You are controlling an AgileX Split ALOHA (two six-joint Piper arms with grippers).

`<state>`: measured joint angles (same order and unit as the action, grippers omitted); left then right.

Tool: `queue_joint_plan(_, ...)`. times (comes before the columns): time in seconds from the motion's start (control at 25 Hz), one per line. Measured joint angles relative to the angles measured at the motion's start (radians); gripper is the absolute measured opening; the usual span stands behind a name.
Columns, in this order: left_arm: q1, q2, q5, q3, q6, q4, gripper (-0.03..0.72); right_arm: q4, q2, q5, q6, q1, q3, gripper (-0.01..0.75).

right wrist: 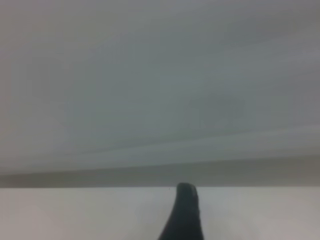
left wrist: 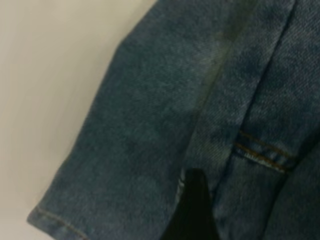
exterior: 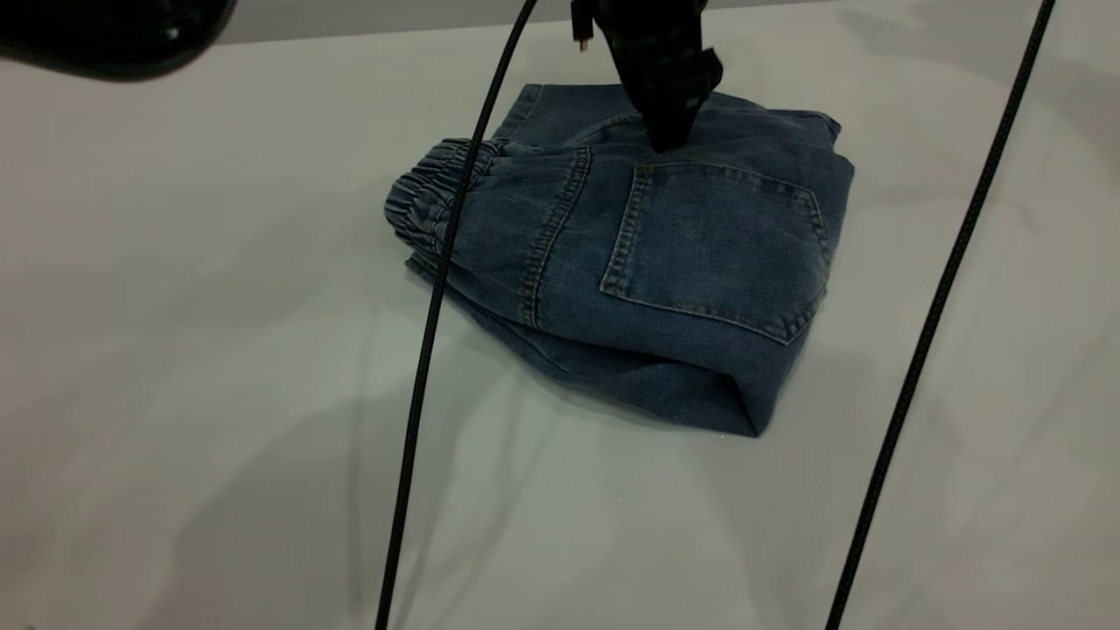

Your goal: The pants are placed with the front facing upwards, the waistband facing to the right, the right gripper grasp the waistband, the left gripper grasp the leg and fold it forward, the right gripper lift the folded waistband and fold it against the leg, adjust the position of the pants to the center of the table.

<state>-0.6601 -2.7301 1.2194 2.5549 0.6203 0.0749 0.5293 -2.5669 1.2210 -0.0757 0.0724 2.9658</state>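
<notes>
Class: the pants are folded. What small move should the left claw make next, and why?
Probably slide the pants a little toward the middle of the table. The left claw hovers open above the far edge of the folded bundle and the waistband already lies over the leg, so only centring seems left.

Pants (exterior: 665, 262): small blue denim, folded into a compact bundle, back patch pocket uppermost, orange-tan stitching showing. Lies flat on the table (exterior: 219, 394), toward its 12–1 o'clock area.

Waistband (exterior: 429, 197): gathered, ruched elastic edge, at the bundle's 9 o'clock side, folded over the layers beneath.

Table: plain pale grey surface.
</notes>
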Motion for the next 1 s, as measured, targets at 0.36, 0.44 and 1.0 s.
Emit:
queue_joint_plan(0.36, 0.0, -0.065, -0.003, 0.0, 0.034, -0.018, 0.557, 0.005, 0.0, 0.0, 0.002, 0.0, 0.0, 0.554)
queue_joint_plan(0.44, 0.0, -0.069, -0.003, 0.001, 0.015, -0.031, 0.557, 0.006, 0.0, 0.0, 0.002, 0.0, 0.0, 0.554)
queue_joint_plan(1.0, -0.001, -0.072, 0.006, 0.0, -0.383, -0.052, 0.557, 0.02, 0.0, 0.0, 0.002, 0.0, 0.0, 0.554)
